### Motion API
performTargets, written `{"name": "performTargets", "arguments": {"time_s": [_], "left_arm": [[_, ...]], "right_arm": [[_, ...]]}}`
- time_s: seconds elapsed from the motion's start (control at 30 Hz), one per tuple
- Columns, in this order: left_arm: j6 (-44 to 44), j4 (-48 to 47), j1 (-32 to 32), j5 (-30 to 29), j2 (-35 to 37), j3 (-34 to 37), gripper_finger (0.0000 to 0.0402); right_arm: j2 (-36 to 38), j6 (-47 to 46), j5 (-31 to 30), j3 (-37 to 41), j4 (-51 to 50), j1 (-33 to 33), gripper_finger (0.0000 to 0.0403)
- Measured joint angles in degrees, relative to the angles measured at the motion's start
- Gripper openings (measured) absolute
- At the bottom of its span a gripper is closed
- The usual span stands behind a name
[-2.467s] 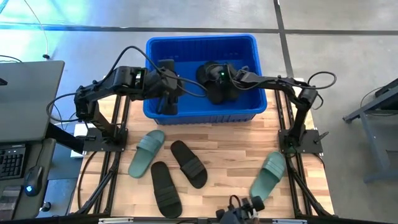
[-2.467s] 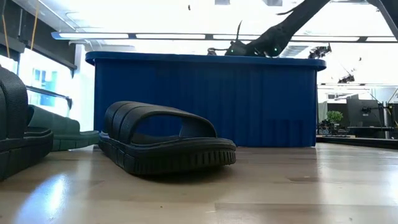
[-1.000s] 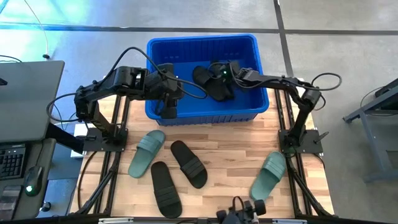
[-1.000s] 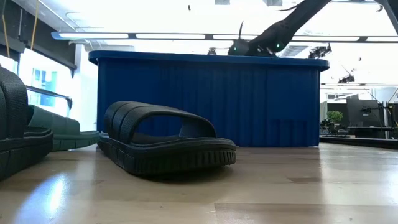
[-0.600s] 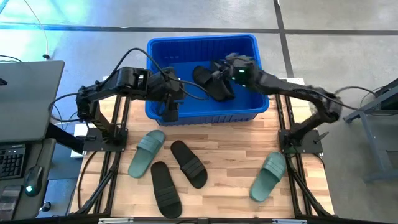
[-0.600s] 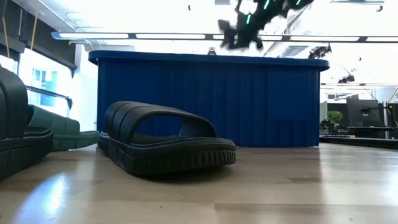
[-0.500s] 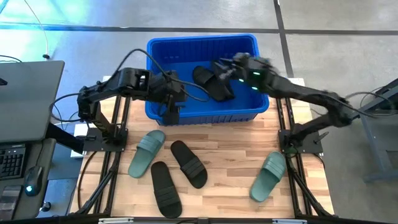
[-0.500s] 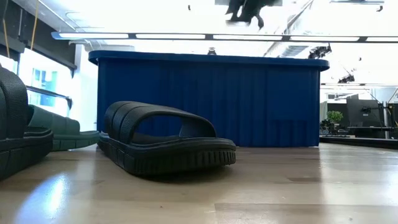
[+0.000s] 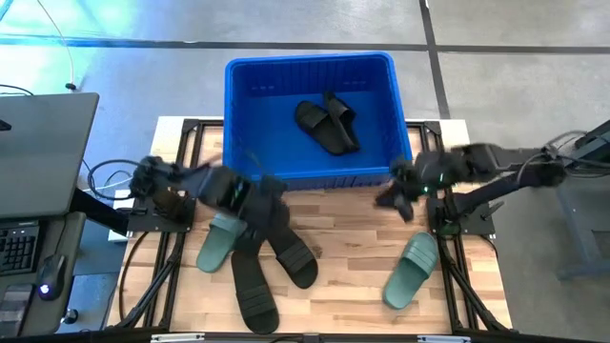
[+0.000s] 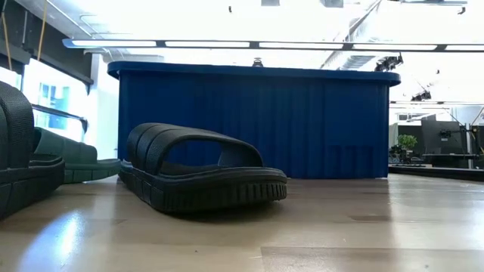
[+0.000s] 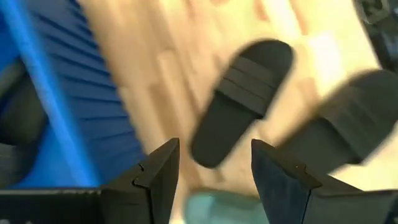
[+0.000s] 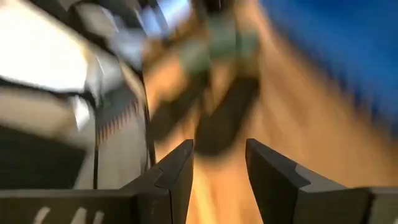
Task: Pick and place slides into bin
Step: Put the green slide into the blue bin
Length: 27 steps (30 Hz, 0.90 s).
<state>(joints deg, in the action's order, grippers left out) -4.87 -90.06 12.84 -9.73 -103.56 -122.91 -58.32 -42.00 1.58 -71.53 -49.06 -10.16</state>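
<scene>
The blue bin (image 9: 310, 71) stands at the table's far side, with two black slides (image 9: 327, 124) lying overlapped on its floor. On the table lie two black slides (image 9: 289, 250) (image 9: 253, 286) and two green slides (image 9: 224, 233) (image 9: 412, 269). My left gripper (image 9: 270, 205) is open and empty above the near black slide (image 11: 242, 99), just in front of the bin. My right gripper (image 9: 391, 195) is open and empty in front of the bin's right near corner. In the low view a black slide (image 10: 200, 177) rests on its sole before the bin (image 10: 253, 121).
The arms' black frames (image 9: 457, 214) run along both sides of the wooden table. A laptop and a keyboard (image 9: 29, 171) sit off the table's left edge. Bare wood shows between the black slides and the right green slide.
Both grippers have moved away from the bin and swung quickly toward the table's near edge. The left is now over the slides on the table, and the right is past the bin's right near corner. The two black slides have stayed in the bin.
</scene>
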Motion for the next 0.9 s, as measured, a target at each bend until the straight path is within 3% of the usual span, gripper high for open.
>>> {"name": "performTargets", "arguments": {"time_s": [0.13, 0.3, 0.47, 0.67, 0.9], "left_arm": [[7.89, 0.25, 6.88, -2.02, -2.36, -0.02, 0.0184], [18.81, 0.04, 13.41, -8.85, -6.22, 0.04, 0.0184], [23.49, 0.06, 16.6, -8.88, -9.41, 0.0, 0.0184], [28.47, 0.04, 19.26, -9.03, -11.63, -0.02, 0.0184], [31.64, 0.31, 20.28, -8.92, -11.9, 0.0, 0.0184]], "right_arm": [[-3.6, -13.07, -4.24, 0.06, -12.1, -11.68, 0.0138], [-10.49, -27.87, -11.92, 0.05, -23.62, -21.47, 0.0138], [-19.06, -32.96, -5.66, 0.05, -31.91, -26.44, 0.0138], [-29.76, -36.0, 3.04, 0.05, -32.11, -30.1, 0.0138], [-41.25, -34.05, 2.06, 0.05, -36.37, -32.94, 0.0138]]}}
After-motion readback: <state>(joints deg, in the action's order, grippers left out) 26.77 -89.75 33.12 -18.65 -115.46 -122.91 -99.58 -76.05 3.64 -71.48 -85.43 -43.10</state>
